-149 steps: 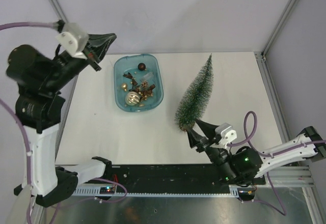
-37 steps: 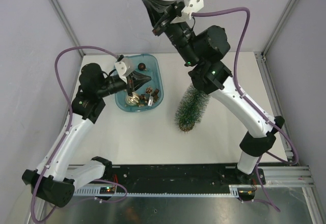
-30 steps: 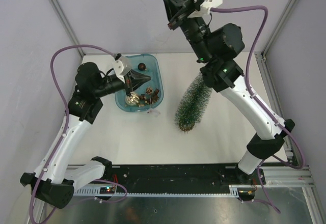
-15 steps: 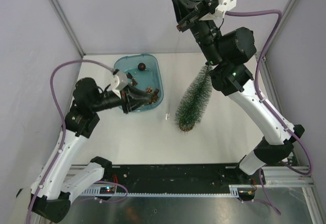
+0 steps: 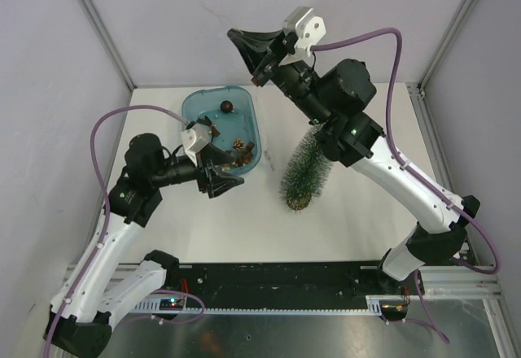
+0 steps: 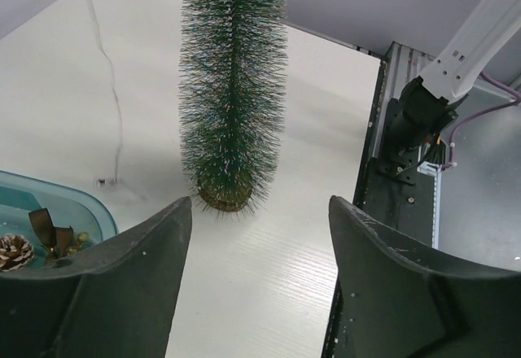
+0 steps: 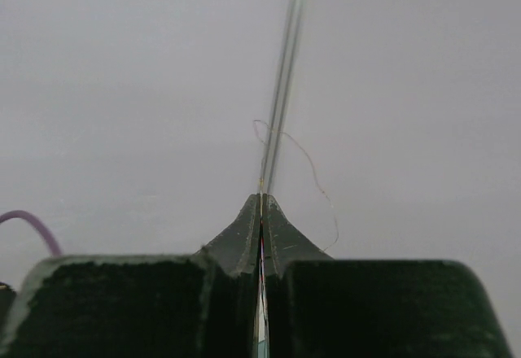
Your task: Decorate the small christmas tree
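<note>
The small christmas tree stands upright on the white table on its brown base. The right arm hides its tip in the top view. My right gripper is raised high over the tray's far side and is shut on a thin wire that runs up from its fingertips. The wire hangs down to a small end piece left of the tree. My left gripper is open and empty. It hovers low at the tray's near right corner and faces the tree's base.
A blue tray at the back left holds a dark ball, a pine cone and a brown bow. A black rail runs along the near edge. Grey walls close in the back and sides.
The left gripper went from shut to open and came down toward the near right. The right gripper swung left with the wire, and the wire's end piece shifted.
</note>
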You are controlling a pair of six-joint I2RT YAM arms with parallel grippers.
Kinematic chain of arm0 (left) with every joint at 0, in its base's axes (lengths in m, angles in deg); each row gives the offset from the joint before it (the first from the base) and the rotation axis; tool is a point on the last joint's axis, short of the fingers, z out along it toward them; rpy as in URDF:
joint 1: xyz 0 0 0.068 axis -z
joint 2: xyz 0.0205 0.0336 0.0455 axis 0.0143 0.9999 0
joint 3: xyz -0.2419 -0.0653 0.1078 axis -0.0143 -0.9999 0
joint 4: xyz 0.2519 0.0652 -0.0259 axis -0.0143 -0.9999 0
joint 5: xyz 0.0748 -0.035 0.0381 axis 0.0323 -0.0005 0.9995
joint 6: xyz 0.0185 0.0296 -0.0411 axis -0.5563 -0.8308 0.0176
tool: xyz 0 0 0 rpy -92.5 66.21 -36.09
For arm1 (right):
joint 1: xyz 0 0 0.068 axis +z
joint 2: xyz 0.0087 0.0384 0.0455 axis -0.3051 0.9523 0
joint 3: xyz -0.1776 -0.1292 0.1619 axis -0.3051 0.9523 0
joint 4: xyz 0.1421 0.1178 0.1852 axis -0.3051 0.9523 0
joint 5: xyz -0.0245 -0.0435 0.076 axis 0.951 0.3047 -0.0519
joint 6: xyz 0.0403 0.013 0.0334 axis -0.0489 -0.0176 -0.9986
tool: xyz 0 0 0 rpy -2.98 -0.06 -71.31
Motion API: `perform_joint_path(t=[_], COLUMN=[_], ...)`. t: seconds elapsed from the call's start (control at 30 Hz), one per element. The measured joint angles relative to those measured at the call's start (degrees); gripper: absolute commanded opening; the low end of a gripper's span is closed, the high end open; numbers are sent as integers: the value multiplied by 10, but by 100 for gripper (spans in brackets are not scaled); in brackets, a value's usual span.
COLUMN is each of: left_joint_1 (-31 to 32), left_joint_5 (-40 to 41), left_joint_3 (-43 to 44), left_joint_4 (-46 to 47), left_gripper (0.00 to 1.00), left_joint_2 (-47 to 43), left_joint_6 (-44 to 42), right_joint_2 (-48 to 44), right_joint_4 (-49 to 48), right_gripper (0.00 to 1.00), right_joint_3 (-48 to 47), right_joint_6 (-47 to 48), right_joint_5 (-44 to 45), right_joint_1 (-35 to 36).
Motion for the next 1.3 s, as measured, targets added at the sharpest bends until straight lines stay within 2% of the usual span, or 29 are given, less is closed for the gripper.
perform_joint_path(t=[0.23,0.5,0.57,0.63,0.77,0.87,0.93,1.3], left_joint_1=[7,16,20,24,29,30,30,30], left_joint_5=[10,27,24,18,4,0,0,-15], left_joint_3=[8,8,8,7,-2,-11,-14,-48], left_joint_4=[5,31,35,39,48,50,51,28], left_gripper=[97,98,92,78,38,21,17,15], left_joint_2=[39,57,64,67,67,67,66,-9], left_joint_6=[-7,-27,-28,-30,-31,-32,-33,-34], right_joint_2=[-3,-8,-13,-19,-25,-25,-26,-63], right_joint_4=[2,2,0,-2,-7,-8,-11,-39], right_gripper=[0,0,0,0,0,0,0,0], right_joint_3=[0,1,9,21,44,60,73,182], right_joint_6=[22,43,45,49,53,54,52,41], right_joint_5=[1,8,12,16,24,25,26,40], right_joint_1=[37,73,79,82,82,75,68,51])
